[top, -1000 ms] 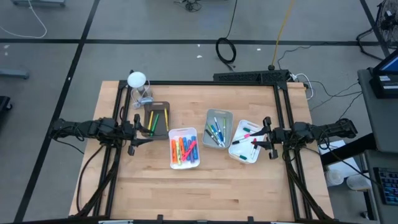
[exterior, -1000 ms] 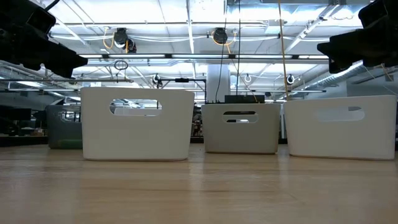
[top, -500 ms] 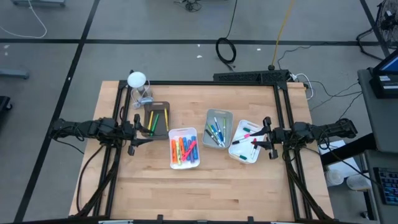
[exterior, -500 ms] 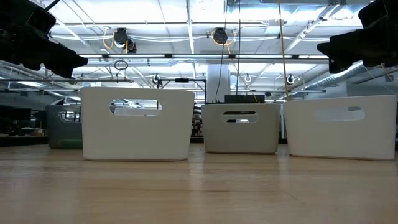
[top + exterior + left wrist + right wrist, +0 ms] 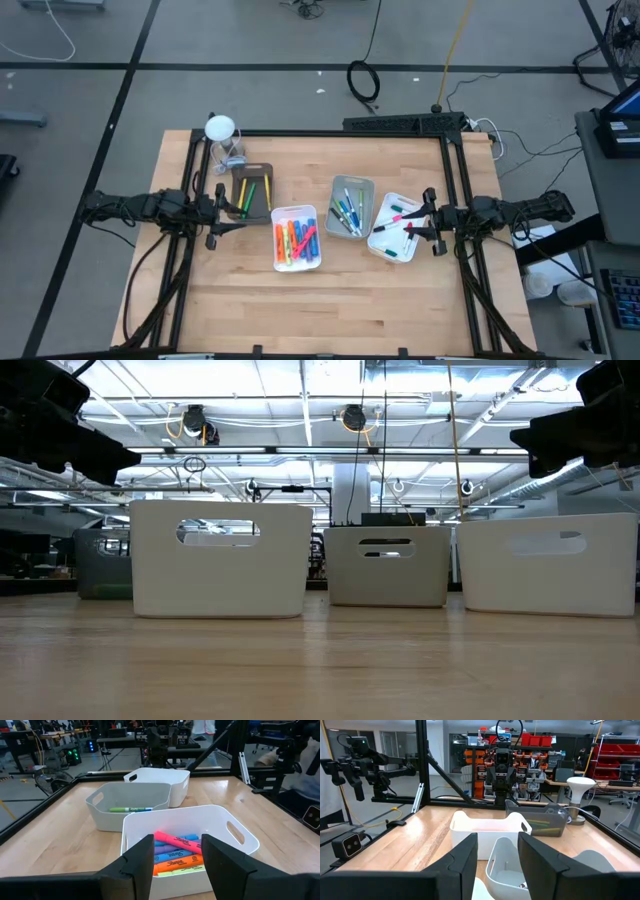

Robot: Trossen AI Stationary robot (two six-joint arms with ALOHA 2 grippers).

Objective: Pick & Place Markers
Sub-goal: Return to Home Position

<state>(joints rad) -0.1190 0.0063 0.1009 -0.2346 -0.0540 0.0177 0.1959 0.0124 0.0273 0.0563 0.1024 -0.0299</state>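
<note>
Resting unchanged from a second ago, the left gripper point(image 5: 214, 215) and right gripper point(image 5: 432, 222) hang at the table's point(image 5: 330, 310) left and right edges, fingers parted, holding nothing. Markers point(image 5: 295, 240) lie sorted in the left white bin point(image 5: 297, 267), grey bin point(image 5: 352, 180), right white bin point(image 5: 385, 246) and dark bin point(image 5: 252, 168).

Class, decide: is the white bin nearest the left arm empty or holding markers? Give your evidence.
Holding markers: the white bin has orange, pink, blue and yellow markers lying inside it.

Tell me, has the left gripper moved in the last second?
No. In the high view the left gripper keeps the same spot beside the dark tray.
</note>
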